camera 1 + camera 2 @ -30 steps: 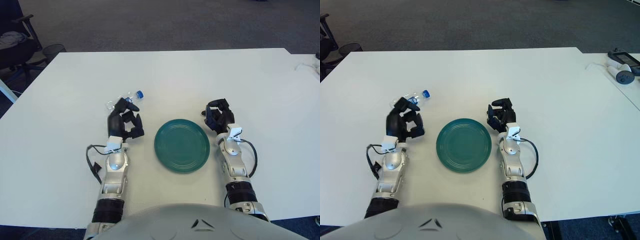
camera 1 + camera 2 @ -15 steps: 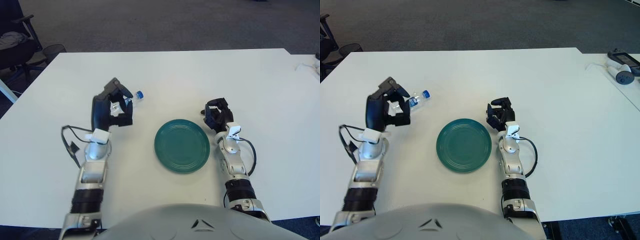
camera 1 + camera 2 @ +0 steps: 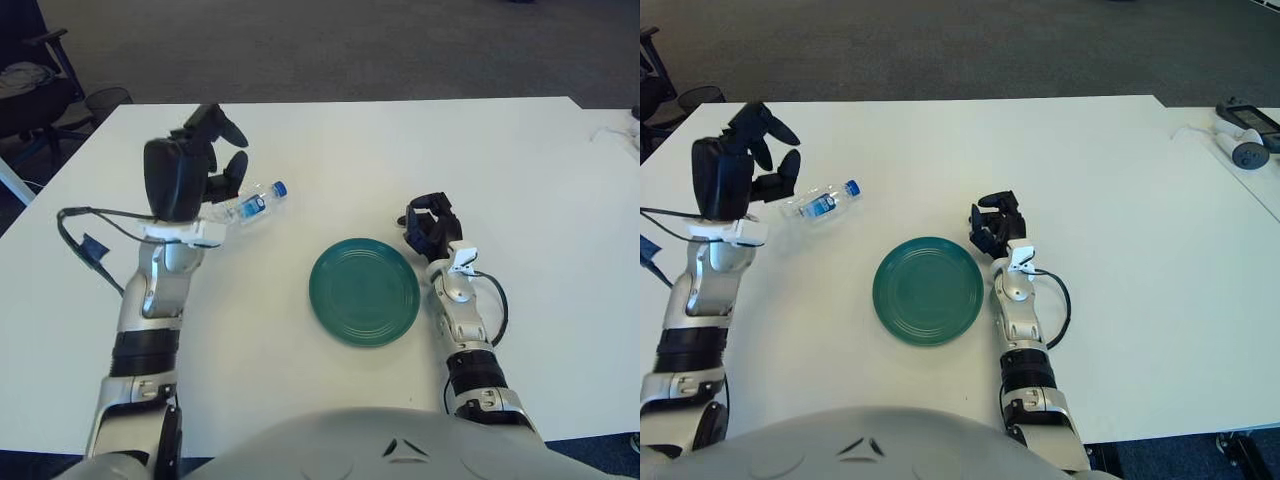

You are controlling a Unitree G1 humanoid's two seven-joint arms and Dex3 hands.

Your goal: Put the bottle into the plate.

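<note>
**Q:** What is shown, and where is the bottle to be found?

**A:** The bottle (image 3: 247, 205) is seen lying on its side on the white table (image 3: 330, 140), blue cap pointed right and slightly away, well to the left of the green plate (image 3: 364, 291), which holds nothing. The left hand (image 3: 187, 172) is raised above the table just beside the bottle's base end, its fingers curled and nothing held. The right hand (image 3: 430, 224) is shown beside the plate's right rim, fingers curled and empty.

**Q:** How is the step in hand, judged to be the approach to the grasp, best carried out?

**A:** The hand should be opened and lowered over the bottle's mid-body, not its base, with the fingers set across the long axis so that the round body is pinched from both sides. Because a lying bottle is likely to roll when nudged, closure should be made evenly and only once both sides are bracketed. The lift should be kept level before the carry to the plate.
</note>
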